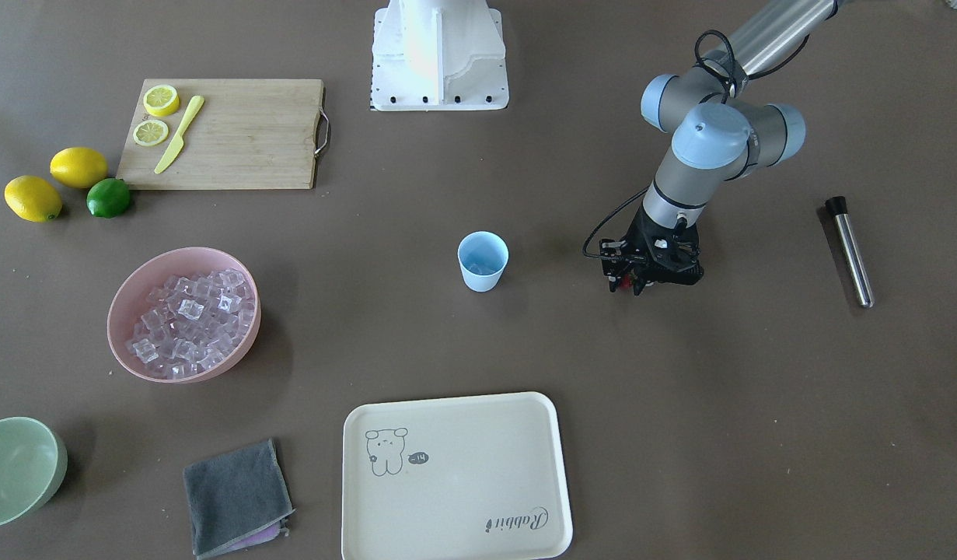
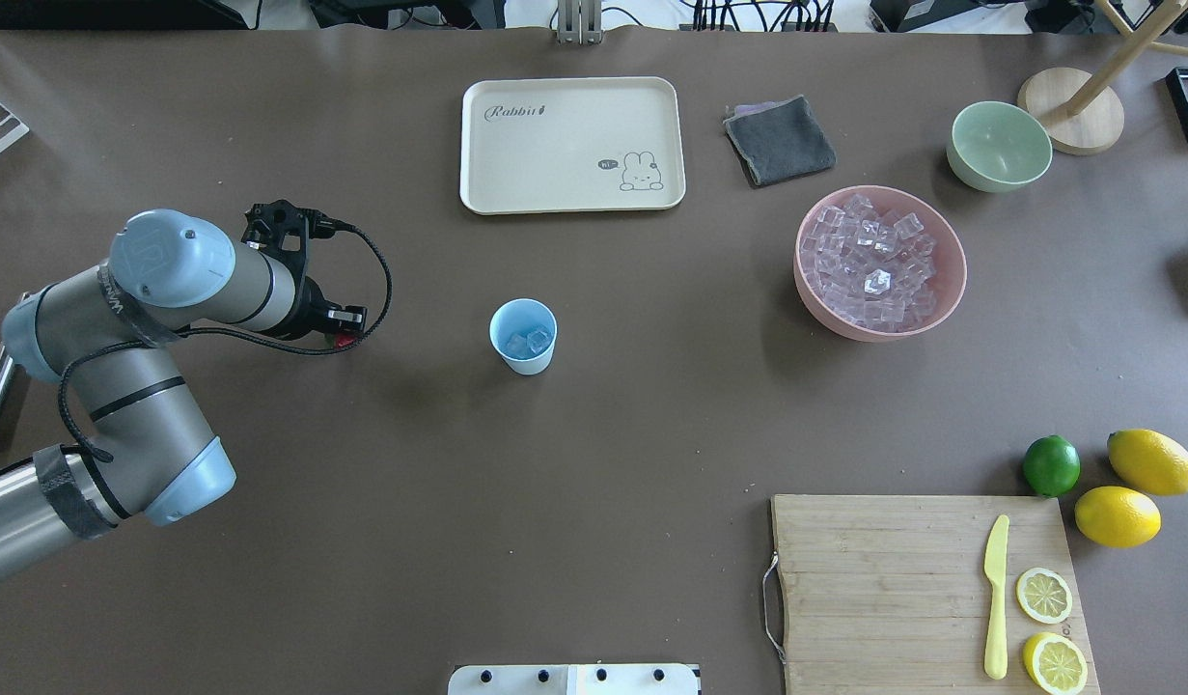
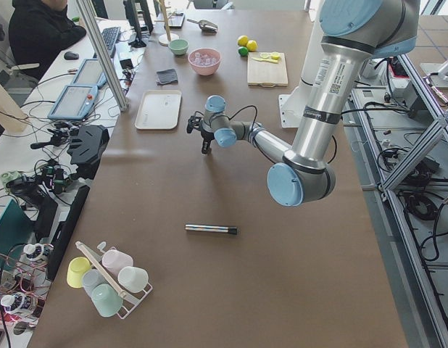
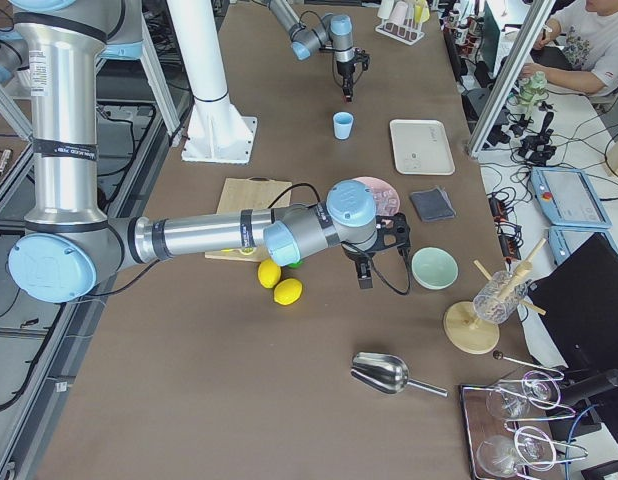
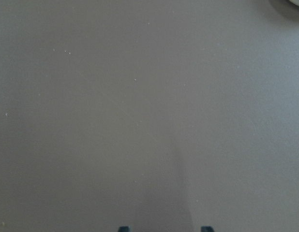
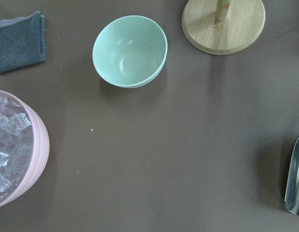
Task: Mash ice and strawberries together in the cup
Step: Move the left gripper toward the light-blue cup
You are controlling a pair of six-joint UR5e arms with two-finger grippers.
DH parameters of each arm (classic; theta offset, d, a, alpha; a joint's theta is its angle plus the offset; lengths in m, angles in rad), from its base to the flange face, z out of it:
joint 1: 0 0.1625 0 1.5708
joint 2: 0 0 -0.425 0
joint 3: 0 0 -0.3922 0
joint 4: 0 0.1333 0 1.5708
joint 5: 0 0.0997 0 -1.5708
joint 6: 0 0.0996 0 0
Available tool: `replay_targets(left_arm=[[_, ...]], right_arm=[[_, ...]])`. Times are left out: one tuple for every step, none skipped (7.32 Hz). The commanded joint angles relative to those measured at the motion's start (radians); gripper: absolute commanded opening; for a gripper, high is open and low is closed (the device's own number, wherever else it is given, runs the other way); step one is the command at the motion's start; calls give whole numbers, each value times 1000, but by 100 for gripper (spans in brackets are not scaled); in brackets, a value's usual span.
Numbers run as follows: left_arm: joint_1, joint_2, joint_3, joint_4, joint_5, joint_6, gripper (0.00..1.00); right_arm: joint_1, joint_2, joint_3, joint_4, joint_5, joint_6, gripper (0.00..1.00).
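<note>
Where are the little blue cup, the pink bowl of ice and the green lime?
blue cup (image 2: 526,365), overhead view, its outer wall.
pink bowl (image 2: 953,263), overhead view, its right-hand wall.
lime (image 2: 1051,465), overhead view, its middle.

silver tubes (image 2: 135,391), pale-blue joint caps (image 2: 174,256), black left claw (image 2: 345,328), looping black cable (image 2: 387,290).

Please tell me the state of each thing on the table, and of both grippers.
Cup: upright, some ice inside.
Pink bowl: full of ice.
Green bowl: upright, empty.
Tray: empty.
Cloth: folded.
Lemons: two whole; two slices on the board.
Lime: whole.
Muddler: lying flat.
Left gripper: something red at its tips; open or shut unclear.
Right gripper: cannot tell.
</note>
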Motion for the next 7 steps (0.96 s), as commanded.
replay_targets(left_arm=[[-1,-1,-11,12,-2,1,12],[-4,-5,-19,21,-5,4,0],[-11,-6,-40,50,-11,7,0],[-15,-15,-72,107,-11,10,0],[-24,-64,-145,238,-11,10,0],[-19,-203,-149,342,-12,21,0],[-18,-283,-155,398,-37,12,0]], right_arm=[[-2,4,-1,1,-1,3,98],[-5,7,-1,-1,-10,5,98],[-8,7,-1,1,-19,5,98],[-6,10,-1,1,-19,6,98],[-6,10,-1,-1,-19,7,98],[-8,13,0,1,-19,7,98],[-17,22,-4,1,-19,7,98]])
